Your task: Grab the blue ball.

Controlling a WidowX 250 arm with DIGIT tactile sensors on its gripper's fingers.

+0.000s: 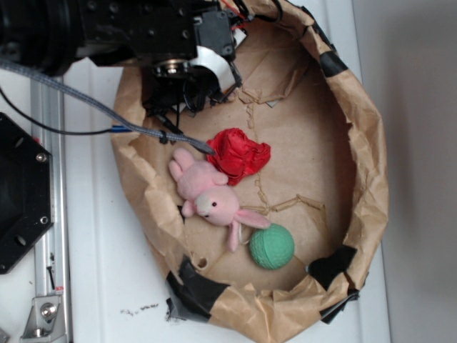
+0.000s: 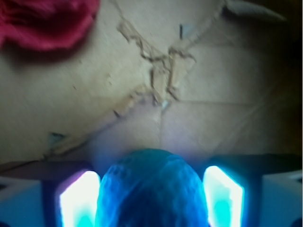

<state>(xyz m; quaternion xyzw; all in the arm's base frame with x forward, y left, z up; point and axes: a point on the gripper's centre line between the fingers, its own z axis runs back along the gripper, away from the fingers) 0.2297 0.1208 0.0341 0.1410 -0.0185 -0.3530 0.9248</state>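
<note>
White desk (image 1: 107,271) carries a crumpled brown paper nest (image 1: 368,171), patched with black tape. Wrist view shows the blue ball (image 2: 151,189), round and finely pebbled, sitting between the two fingers (image 2: 78,201) at the nest's upper end; whether the pads touch it cannot be told. Judgement: squeeze evenly on the ball's widest part before lifting, since a round surface may squirt out. Elsewhere lie a green ball (image 1: 272,246), a soft pink bunny (image 1: 211,196) and wrinkled red cloth (image 1: 239,153).
</note>
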